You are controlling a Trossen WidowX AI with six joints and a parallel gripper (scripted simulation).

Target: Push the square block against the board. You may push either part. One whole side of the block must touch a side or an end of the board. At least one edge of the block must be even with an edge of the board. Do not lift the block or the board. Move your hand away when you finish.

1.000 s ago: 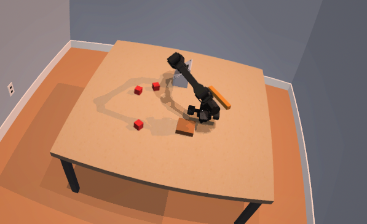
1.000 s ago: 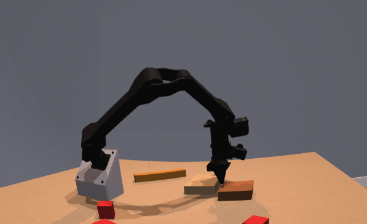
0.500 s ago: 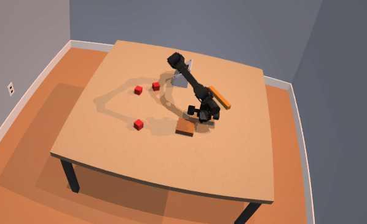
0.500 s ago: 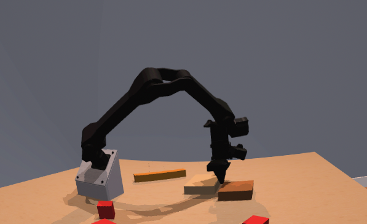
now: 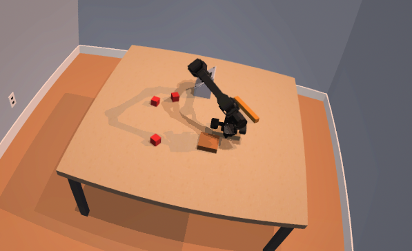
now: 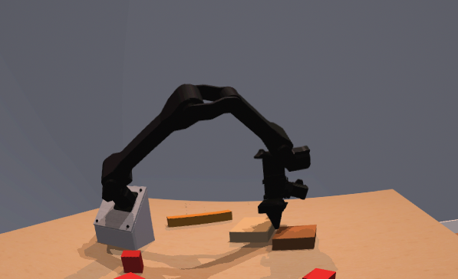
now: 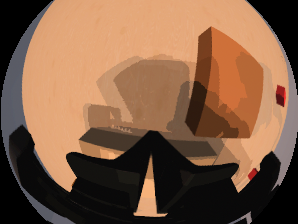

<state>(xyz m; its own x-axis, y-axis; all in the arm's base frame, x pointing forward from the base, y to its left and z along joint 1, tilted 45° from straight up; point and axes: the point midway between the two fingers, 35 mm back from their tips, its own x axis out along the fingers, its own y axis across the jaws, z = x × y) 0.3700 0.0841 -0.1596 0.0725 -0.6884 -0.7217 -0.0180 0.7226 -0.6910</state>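
The square block (image 5: 208,142) (image 6: 294,237) (image 7: 226,86) is flat and orange-brown and lies near the middle of the table. The board (image 5: 246,108) (image 6: 199,218) is a long orange strip that lies apart from the block, farther out beside the arm. My gripper (image 5: 227,135) (image 6: 276,225) (image 7: 152,135) is shut with nothing in it. It points straight down, with its tip low at the block's edge on the side facing the arm's base. I cannot tell whether it touches the block.
A flat tan block (image 6: 251,230) lies right beside the square block, next to my gripper tip. Three small red cubes (image 5: 155,101) (image 5: 175,96) (image 5: 155,139) lie to the left. The arm's grey base (image 5: 203,89) (image 6: 124,226) stands at the back of the table (image 5: 259,193).
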